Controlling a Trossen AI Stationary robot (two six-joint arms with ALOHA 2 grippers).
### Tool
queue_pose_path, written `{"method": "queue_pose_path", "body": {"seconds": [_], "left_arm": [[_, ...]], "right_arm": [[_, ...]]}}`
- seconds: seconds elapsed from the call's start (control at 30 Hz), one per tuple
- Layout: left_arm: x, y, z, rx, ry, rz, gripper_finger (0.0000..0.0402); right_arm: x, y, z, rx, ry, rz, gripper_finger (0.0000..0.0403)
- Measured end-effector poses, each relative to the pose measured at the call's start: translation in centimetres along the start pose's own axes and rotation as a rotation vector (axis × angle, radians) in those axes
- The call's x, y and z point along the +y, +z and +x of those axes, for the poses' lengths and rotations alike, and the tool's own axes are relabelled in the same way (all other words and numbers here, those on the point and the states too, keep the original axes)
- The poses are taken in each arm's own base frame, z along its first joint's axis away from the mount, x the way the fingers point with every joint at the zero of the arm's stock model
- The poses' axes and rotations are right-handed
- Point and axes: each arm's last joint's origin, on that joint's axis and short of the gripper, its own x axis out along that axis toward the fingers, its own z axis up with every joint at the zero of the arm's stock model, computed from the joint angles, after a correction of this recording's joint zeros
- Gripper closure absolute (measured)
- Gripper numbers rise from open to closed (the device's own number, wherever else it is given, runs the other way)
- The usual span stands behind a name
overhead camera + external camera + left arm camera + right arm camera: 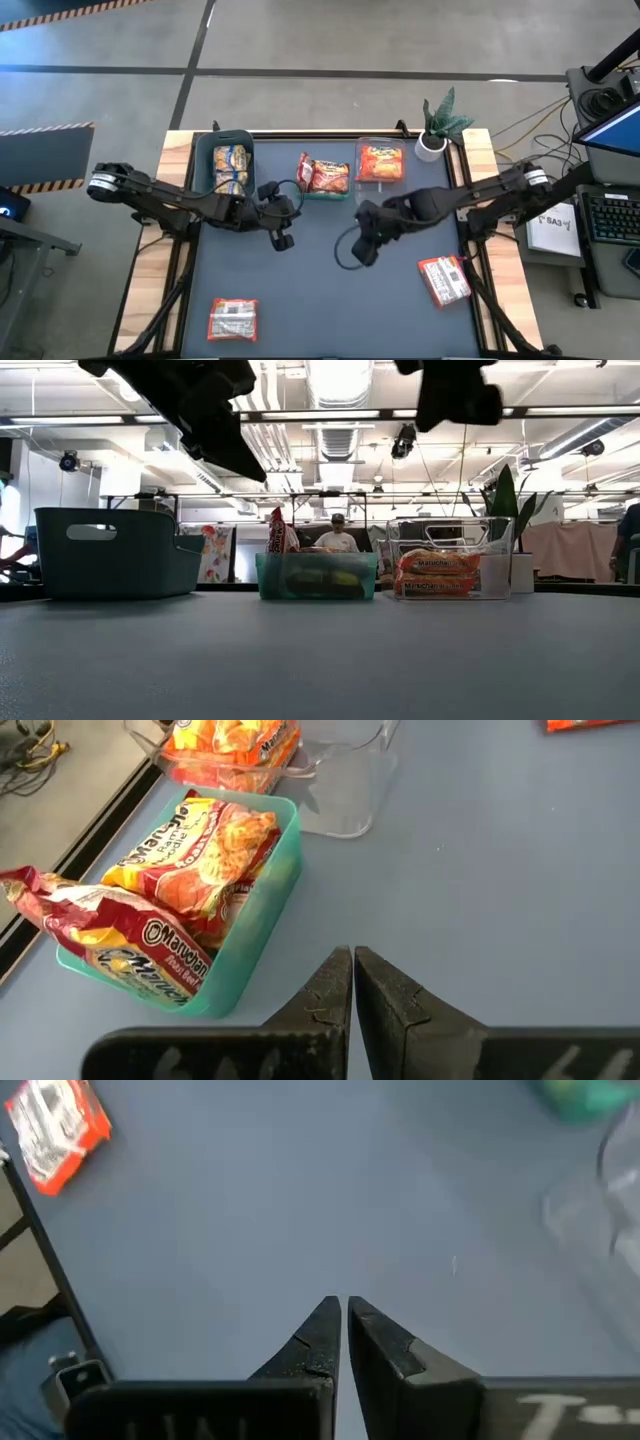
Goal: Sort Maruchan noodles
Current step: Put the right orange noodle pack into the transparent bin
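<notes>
Two red-and-white Maruchan packets lie flat on the mat: one near the near-left corner (232, 320) (55, 1130), one at the right (444, 281). Yellow-and-blue packets fill the dark teal bin (230, 162). Orange-red packets stick out of the small teal bin (322, 178) (170, 930), one tipped over its rim. Further orange packets sit in the clear bin (380, 163) (438, 573). My left gripper (283, 238) (353, 965) hovers shut above the mat near the small teal bin. My right gripper (360, 250) (343, 1310) hovers shut over the mat's middle. Neither holds anything.
The three bins stand in a row along the far edge (120, 555) (316, 575) (450, 560). A potted plant (438, 128) stands at the far-right corner. Open mat stretches between the two loose packets. People show in the room behind the table.
</notes>
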Motion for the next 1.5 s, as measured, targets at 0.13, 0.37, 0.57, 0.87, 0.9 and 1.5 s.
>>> {"method": "queue_pose_path", "body": {"seconds": [0.13,0.37,0.57,0.87,0.9,1.5], "left_arm": [[0.0,0.1,0.0,-0.005,-0.001,0.004,0.0402],[0.0,0.1,0.0,-0.012,-0.001,0.033,0.0402],[-0.1,0.7,0.0,-0.068,-0.011,0.042,0.0402],[-0.2,1.1,-0.1,-0.103,-0.015,0.042,0.0402],[-0.2,1.1,-0.1,-0.103,-0.014,0.047,0.0402],[-0.2,1.4,-0.1,-0.131,-0.013,0.083,0.0402]], "right_arm": [[0.6,-1.8,0.0,0.044,-0.047,0.065,0.0356],[0.6,-4.9,0.1,0.145,-0.193,0.204,0.0265],[0.2,-7.6,0.3,0.22,-0.35,0.323,0.0199],[1.6,-10.4,4.1,0.347,-0.473,0.422,0.0186],[1.6,-10.7,4.7,0.373,-0.492,0.426,0.0188],[1.2,-15.7,10.8,0.661,-0.866,0.412,0.02]]}}
